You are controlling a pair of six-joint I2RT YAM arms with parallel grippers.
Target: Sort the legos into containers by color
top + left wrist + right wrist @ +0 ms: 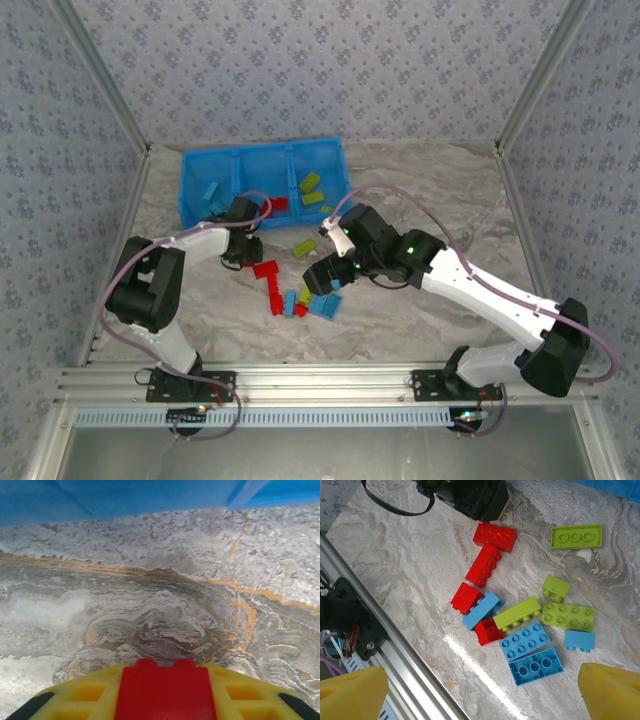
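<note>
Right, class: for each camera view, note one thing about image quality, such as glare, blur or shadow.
Left wrist view: the red brick between the yellow fingers is very close and soft-edged; the table beyond looks sharper. Right wrist view: a white glare streak crosses the table beside the loose bricks, and the fingertips are blurred. Top external view: even light, faint shadows.

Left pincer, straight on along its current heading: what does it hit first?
Probably the bare marble table, and the red brick held in the left pincer would touch it first; the blue tray wall lies beyond. Depth unclear.
</note>
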